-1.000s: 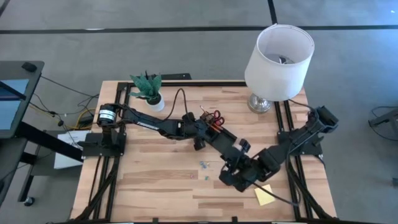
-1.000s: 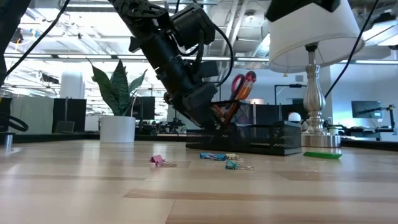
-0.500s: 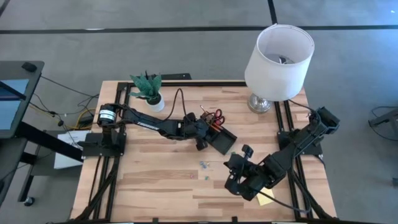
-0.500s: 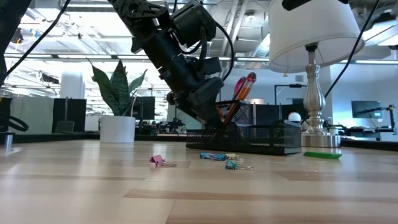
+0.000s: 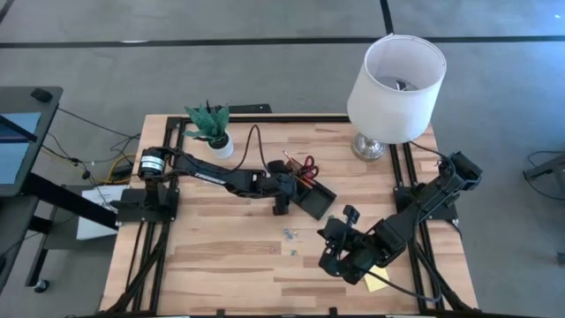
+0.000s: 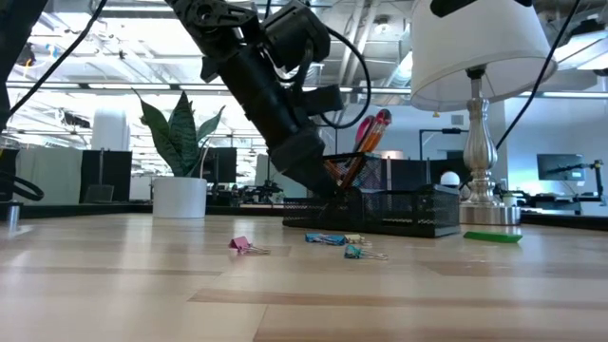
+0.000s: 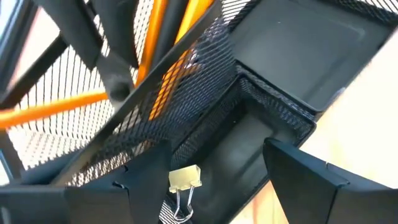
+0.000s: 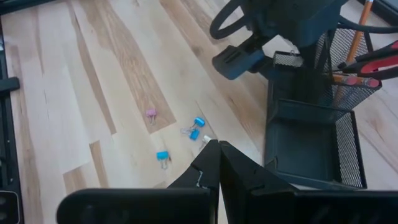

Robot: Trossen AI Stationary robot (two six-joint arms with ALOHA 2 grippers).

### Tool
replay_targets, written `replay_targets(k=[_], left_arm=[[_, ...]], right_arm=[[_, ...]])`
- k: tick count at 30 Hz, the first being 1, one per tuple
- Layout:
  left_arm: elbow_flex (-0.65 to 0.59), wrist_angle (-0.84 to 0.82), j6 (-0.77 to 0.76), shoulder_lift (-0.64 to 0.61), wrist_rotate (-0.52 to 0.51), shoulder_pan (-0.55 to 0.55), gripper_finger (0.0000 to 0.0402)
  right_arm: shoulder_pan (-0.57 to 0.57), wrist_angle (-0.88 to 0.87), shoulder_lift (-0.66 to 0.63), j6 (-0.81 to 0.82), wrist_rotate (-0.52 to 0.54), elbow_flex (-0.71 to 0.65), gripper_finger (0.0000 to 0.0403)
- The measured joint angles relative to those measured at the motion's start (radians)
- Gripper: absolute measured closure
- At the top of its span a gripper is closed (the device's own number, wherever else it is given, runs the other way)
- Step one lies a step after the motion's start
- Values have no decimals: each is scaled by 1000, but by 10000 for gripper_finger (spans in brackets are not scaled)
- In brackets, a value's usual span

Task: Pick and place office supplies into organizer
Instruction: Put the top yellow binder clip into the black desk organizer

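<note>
Since a second ago the left gripper (image 5: pixel 284 196) has stayed at the organizer's near-left side, and the right gripper (image 5: pixel 340 262) has pulled back toward the desk's front edge.

High view, left to right: potted plant (image 5: pixel 210 126), left arm reaching to the organizer, loose clips (image 5: pixel 290 235) on the desk (image 5: pixel 221 256), right gripper, yellow sticky-note pad (image 5: pixel 375 282) partly under the right arm, lamp (image 5: pixel 395 78) at the far right.

The left wrist view alone shows the left fingers (image 7: pixel 311 180) spread wide with a pale binder clip (image 7: pixel 184 180) lying loose between them, inside a mesh compartment; orange pencils (image 7: pixel 163 56) stand behind the mesh.

The low view alone shows a green block (image 6: pixel 492 237) lying on the desk beyond the organizer, and the red-handled scissors (image 6: pixel 372 128) upright in it.

The right wrist view shows the right fingers (image 8: pixel 214 163) clenched together, empty, with pink and blue clips scattered on the desk beyond them.
</note>
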Motion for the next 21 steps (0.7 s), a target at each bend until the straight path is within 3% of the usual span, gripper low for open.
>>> replay_targets(k=[6, 13, 21], left_arm=[[0, 1, 87, -1, 4, 0, 137], [0, 20, 171, -2, -18, -6, 136], [0, 25, 183, -1, -41, -13, 136]], right_arm=[[-6, -70, 0, 5, 4, 0, 403], [-45, -276, 0, 167, 6, 0, 403], [-107, -239, 0, 80, 10, 0, 403]])
